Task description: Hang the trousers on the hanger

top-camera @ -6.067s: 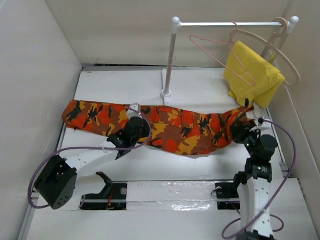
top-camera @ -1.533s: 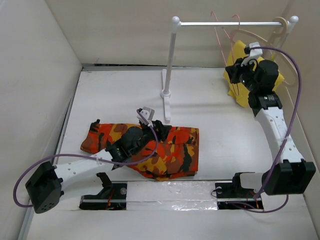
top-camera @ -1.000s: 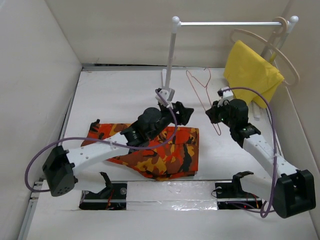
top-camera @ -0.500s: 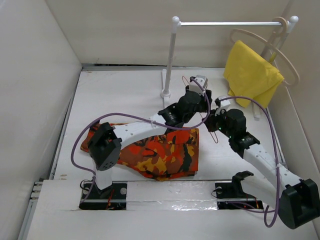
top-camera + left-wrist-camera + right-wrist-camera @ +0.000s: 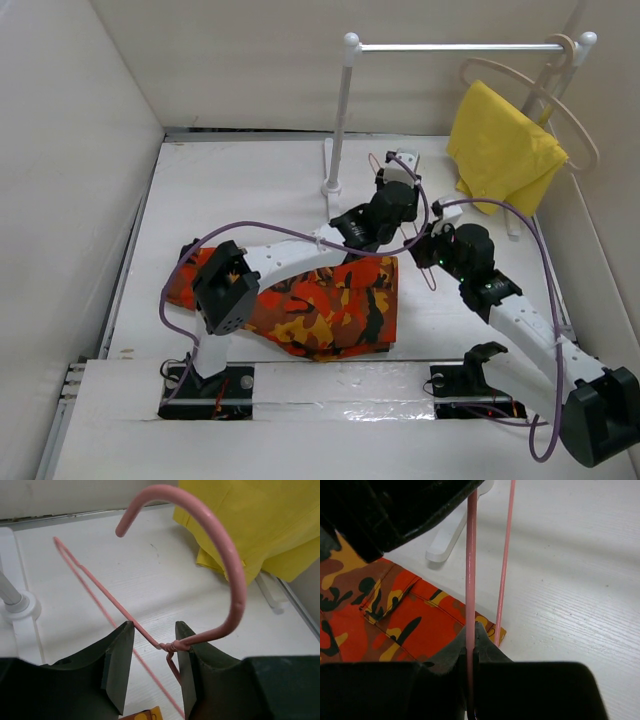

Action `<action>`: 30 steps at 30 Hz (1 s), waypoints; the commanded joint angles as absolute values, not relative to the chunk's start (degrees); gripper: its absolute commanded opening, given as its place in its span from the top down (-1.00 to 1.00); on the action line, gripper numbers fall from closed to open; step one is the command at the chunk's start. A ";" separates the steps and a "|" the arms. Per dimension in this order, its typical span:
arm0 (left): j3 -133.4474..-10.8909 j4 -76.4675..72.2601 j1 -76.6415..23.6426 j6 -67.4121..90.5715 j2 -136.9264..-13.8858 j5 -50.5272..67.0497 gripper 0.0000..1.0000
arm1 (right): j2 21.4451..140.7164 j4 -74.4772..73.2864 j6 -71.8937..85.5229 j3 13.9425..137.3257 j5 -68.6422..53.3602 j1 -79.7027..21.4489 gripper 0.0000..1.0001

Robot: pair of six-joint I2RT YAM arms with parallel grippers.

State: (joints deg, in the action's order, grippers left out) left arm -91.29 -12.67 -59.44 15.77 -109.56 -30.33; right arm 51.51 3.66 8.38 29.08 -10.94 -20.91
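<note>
Inventory of your workspace:

1. Long camouflage-print fabric trousers in orange, red, yellow and black (image 5: 330, 310). They lie folded into a compact bundle, flat on the white table (image 5: 240, 190), near and left of centre. Your left arm reaches across above them.

2. Thin pink wire hanger with a hook top (image 5: 231, 570). It is off the rail and held above the table, right of centre, between the post of the white rail stand (image 5: 340, 120) and the plain yellow cloth (image 5: 505, 150). It sits just beyond the trousers' far right corner (from overhead only slivers of its wire show).

3. Right tool (image 5: 471, 632). The fingers are pinched tight on one straight wire of the pink wire hanger. A second wire runs just to the right of it, down past the trousers' corner.

4. Left tool (image 5: 154, 630). The jaws are parted to a moderate gap and grip nothing. The hanger's twisted neck, at the base of the hook, lies between them, closer to the right finger. You cannot tell whether it touches.

5. Plain yellow cloth. It hangs at the far right end of the rail, together with the thick beige wooden rounded hanger (image 5: 565, 110).
</note>
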 commanded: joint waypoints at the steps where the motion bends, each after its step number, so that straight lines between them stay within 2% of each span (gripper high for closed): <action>1: -93.34 -17.05 -59.50 13.98 -109.68 -33.22 0.32 | 51.59 5.89 8.61 28.39 -10.64 -22.84 1.00; 3: -93.87 -17.40 -59.50 14.06 -110.39 -33.14 0.41 | 51.77 5.89 8.70 28.13 -10.46 -23.55 1.00; 6: -93.60 -17.41 -58.97 15.20 -110.48 -31.99 1.00 | 51.42 6.06 9.67 27.34 -9.06 -25.22 1.00; 7: -93.17 -17.14 -58.97 15.38 -109.96 -32.25 1.00 | 51.33 5.98 9.67 27.16 -8.70 -25.22 0.92; 11: -79.33 -25.11 -59.50 17.30 -102.59 -32.18 1.00 | 49.23 2.38 9.40 26.37 -7.29 -26.46 0.11; 12: -76.32 -26.27 -59.50 18.45 -99.09 -31.30 1.00 | 47.04 1.15 9.75 25.93 -7.73 -26.98 -0.17; 15: -64.63 -31.97 -59.50 24.07 -91.79 -28.58 1.00 | 43.17 -1.48 10.98 24.35 -8.26 -26.98 -0.44; 19: -53.28 -39.72 -61.25 30.75 -86.58 -25.22 1.00 | 37.28 -5.01 12.30 23.65 -8.17 -27.51 -0.51; 20: -51.26 -40.42 -63.09 31.46 -86.14 -25.75 1.00 | 35.79 -4.92 13.17 23.29 -8.26 -27.51 -0.50; 22: -49.40 -42.27 -64.77 34.00 -85.61 -27.77 1.00 | 35.07 -4.31 13.80 22.07 -8.00 -27.51 -0.17; 23: -47.13 -43.58 -65.38 35.14 -85.34 -27.86 1.00 | 35.07 -4.39 14.23 21.71 -7.74 -27.51 0.11; 24: -45.80 -45.94 -66.26 37.85 -85.08 -27.95 1.00 | 35.33 -4.57 14.41 21.45 -7.13 -27.51 0.67; 25: -44.75 -46.92 -66.27 38.92 -85.25 -28.04 1.00 | 35.68 -4.48 14.68 20.66 -7.03 -27.51 0.84; 27: -41.93 -48.77 -67.67 40.68 -85.95 -30.83 1.00 | 37.26 -2.56 15.20 19.43 -7.99 -27.51 1.00; 30: -39.82 -50.71 -67.68 43.15 -88.06 -29.10 1.00 | 39.45 -3.07 14.77 18.46 -6.87 -27.51 1.00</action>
